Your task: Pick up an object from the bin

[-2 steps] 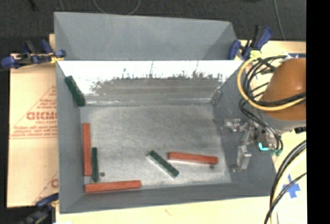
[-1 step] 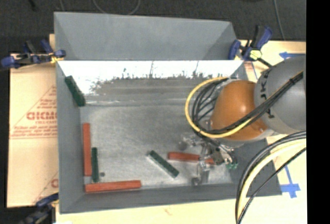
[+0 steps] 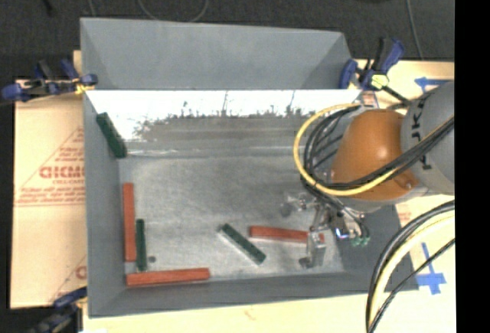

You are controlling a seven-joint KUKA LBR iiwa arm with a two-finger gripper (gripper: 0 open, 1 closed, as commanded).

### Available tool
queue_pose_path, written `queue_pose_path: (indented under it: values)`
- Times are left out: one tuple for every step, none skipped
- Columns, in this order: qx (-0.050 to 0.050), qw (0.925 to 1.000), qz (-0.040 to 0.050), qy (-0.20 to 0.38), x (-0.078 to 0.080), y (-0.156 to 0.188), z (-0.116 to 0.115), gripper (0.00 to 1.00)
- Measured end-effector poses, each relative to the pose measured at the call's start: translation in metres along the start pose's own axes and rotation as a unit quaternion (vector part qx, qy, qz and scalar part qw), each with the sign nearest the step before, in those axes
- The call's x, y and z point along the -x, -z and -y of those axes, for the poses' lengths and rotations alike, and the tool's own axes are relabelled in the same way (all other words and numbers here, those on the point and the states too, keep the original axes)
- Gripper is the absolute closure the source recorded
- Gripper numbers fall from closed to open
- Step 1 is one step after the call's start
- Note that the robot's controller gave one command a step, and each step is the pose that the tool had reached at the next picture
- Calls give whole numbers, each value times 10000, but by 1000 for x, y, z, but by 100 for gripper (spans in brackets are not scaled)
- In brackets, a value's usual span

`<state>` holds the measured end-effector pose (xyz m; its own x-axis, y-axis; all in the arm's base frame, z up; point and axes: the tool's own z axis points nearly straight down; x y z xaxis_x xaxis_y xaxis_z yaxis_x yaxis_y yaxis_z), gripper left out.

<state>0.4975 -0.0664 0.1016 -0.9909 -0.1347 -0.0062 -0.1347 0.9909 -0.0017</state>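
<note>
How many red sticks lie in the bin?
3 red sticks in the bin: one along its left side, one along the near side, one right of the middle, its end at the end effector. The arm may hide others.

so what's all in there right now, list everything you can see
bin: one, grey metal, middle of the view
red sticks: three, red; one along the left wall, one along the near wall at the left corner, one on the floor by the pincer
green sticks: three, dark green; one in the far left corner, one beside the left red stick, one slanting mid-floor
arm: one, orange cover with yellow and black cables, from the right
pincer: one, metal, at the floor stick's right end
</note>
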Motion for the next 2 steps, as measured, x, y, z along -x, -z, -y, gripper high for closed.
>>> queue_pose_path:
  values:
    - [-4,10000,2,68,-2,7,-3,0]
    - [5,9985,-5,-554,-10,-32,-6,0]
